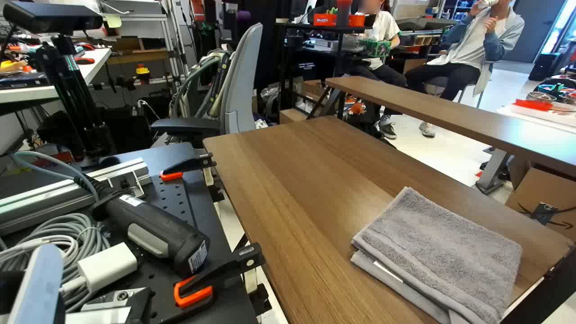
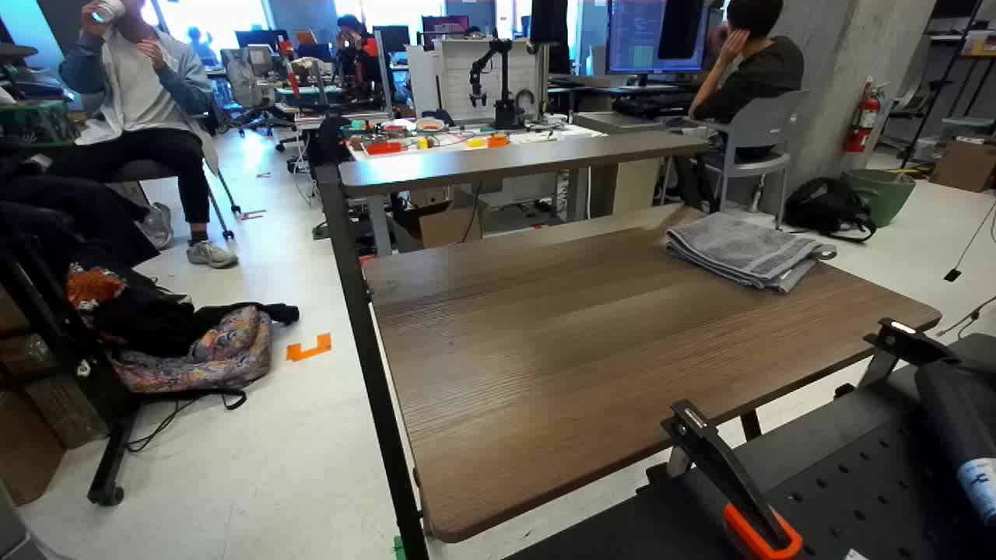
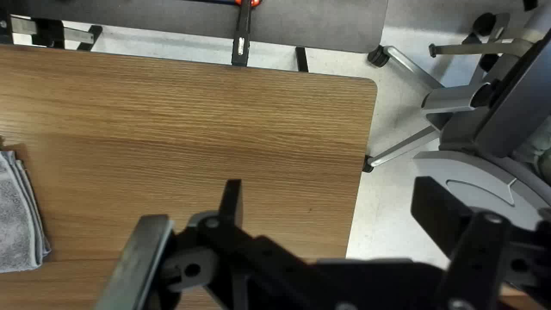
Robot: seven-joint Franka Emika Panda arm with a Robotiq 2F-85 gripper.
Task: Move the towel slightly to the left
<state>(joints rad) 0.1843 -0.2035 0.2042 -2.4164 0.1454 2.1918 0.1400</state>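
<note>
A folded grey towel lies flat on a brown wooden table, near one end of it. The towel also shows in an exterior view, near the table's far edge. In the wrist view only one end of the towel shows, at the left edge of the picture. My gripper is open and empty in the wrist view. It is above the table's end edge, well to the right of the towel and apart from it. The gripper is not in the first exterior view, but shows in part at the top edge of the second.
A raised wooden shelf runs along one long side of the table. A black pegboard bench with orange-handled clamps, cables and a dark scanner-like tool stands along the opposite side. A grey office chair is close to the table's end.
</note>
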